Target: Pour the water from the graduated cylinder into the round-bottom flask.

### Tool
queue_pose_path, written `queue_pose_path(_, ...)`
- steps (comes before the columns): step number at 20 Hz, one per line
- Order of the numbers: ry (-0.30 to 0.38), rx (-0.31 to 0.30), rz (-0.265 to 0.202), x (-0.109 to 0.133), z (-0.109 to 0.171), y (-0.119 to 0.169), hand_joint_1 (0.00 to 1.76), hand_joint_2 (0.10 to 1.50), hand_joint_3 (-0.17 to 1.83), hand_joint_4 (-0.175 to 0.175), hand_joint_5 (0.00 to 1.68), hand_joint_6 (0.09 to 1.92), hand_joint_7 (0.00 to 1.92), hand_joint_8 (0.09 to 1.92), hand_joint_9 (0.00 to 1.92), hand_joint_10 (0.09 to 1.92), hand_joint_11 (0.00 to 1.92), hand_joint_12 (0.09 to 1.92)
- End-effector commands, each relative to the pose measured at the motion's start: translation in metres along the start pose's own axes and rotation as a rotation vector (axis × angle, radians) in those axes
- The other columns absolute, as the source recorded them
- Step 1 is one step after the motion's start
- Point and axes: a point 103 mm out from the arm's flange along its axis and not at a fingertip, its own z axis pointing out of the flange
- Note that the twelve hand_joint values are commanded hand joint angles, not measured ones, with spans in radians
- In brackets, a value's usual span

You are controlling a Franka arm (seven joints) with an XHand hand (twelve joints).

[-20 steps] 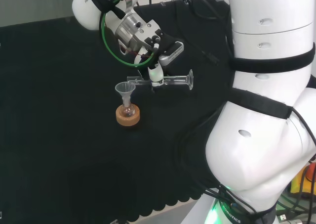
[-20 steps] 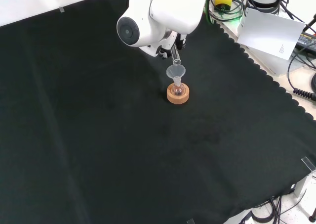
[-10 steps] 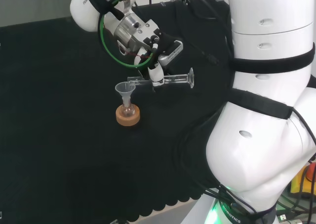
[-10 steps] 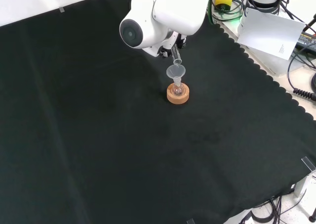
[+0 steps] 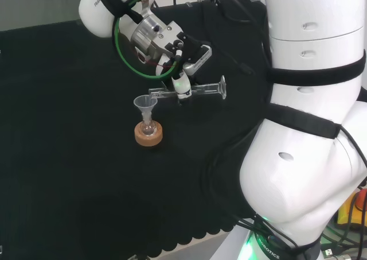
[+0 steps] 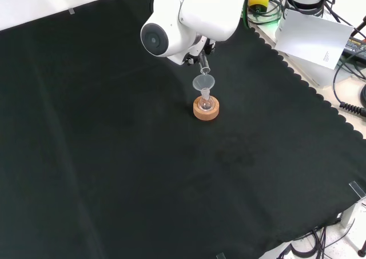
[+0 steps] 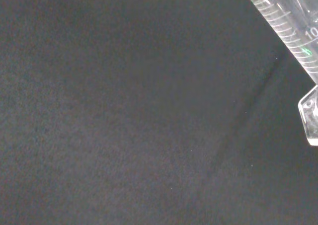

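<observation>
— Holding the graduated cylinder [image 5: 186, 91] almost flat, the hand [image 5: 182, 83] has its fingers closed around the middle of the tube. Do you see this too?

— Yes, in the head view the cylinder lies nearly level above the desk [image 5: 69, 128], with its foot to the right and its open end to the left, close above the rim of the funnel [image 5: 145, 103].

— And the funnel, where does it stand?

— It sits in the neck of the round-bottom flask [image 5: 149, 127], and the flask rests on a cork ring [image 5: 148, 135] on the black cloth. In the front view the flask [image 6: 206, 104] and its ring [image 6: 206, 110] are just below the big white link of the arm [image 6: 189, 16], and the mouth of the cylinder [image 6: 204, 70] comes out from under that link, over the funnel [image 6: 203, 82].

— Is water inside the cylinder?

— I cannot tell. In the wrist view the cylinder [image 7: 285, 24] shows its scale marks and part of its foot over the cloth
</observation>
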Motion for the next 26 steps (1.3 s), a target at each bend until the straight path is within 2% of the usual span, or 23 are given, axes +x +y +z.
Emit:
queue_pose_path(1, -0.016, 0.008, 0.014, -0.0004, -0.0004, -0.0007, 1.28, 1.07, 0.00, -0.175, 1.07, 0.85, 1.10, 0.84, 1.51, 0.09, 1.32, 0.69)
queue_pose_path(15, -0.058, 0.021, 0.051, -0.0011, -0.0069, -0.0051, 1.28, 1.07, 0.00, -0.175, 1.07, 0.85, 1.10, 0.84, 1.51, 0.09, 1.33, 0.69)
queue_pose_path(26, -0.057, 0.009, 0.047, -0.0013, -0.0091, -0.0047, 1.28, 1.07, 0.00, -0.175, 1.07, 0.86, 1.10, 0.84, 1.51, 0.09, 1.33, 0.69)
